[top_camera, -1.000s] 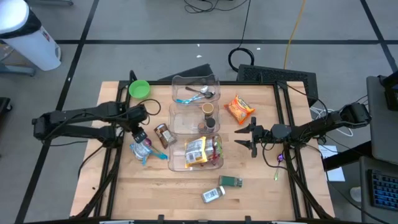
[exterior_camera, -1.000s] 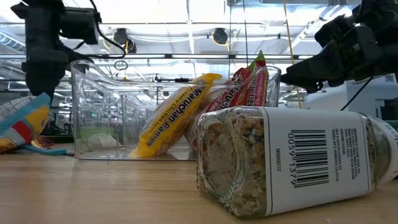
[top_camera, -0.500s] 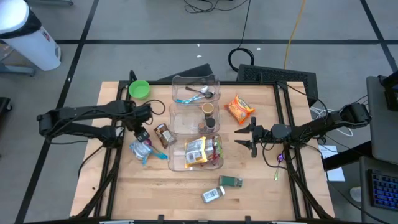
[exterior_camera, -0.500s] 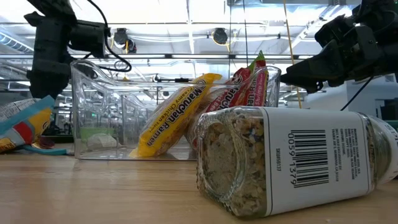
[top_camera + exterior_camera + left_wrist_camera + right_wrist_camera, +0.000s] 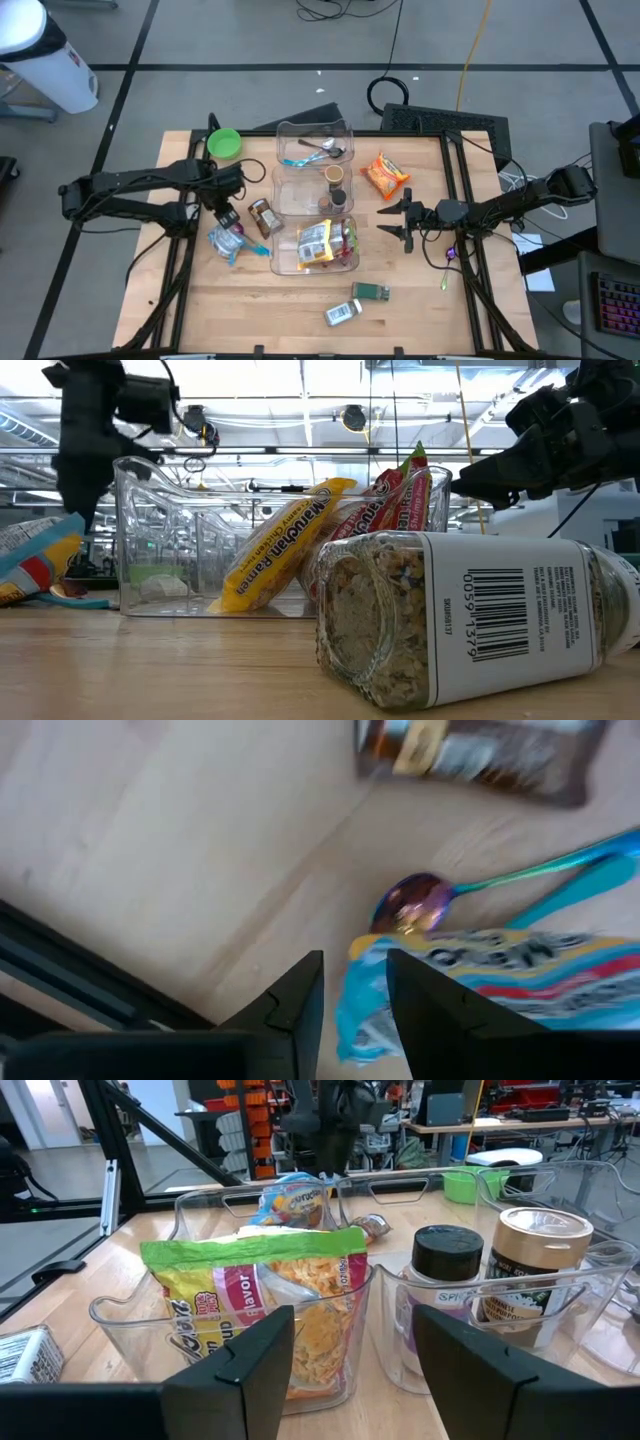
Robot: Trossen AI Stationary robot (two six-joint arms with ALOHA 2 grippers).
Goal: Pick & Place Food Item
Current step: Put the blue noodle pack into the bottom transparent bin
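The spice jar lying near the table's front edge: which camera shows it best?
The low view: the spice jar fills the foreground, on its side, barcode readable. The high view shows it small; the right wrist view catches only an edge; the left wrist view misses it.

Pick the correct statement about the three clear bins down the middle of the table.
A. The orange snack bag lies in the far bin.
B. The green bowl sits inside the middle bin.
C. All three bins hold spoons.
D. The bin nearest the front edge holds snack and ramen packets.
D: in the high view the front bin holds the ramen packets, while the orange snack bag and green bowl sit on the table.
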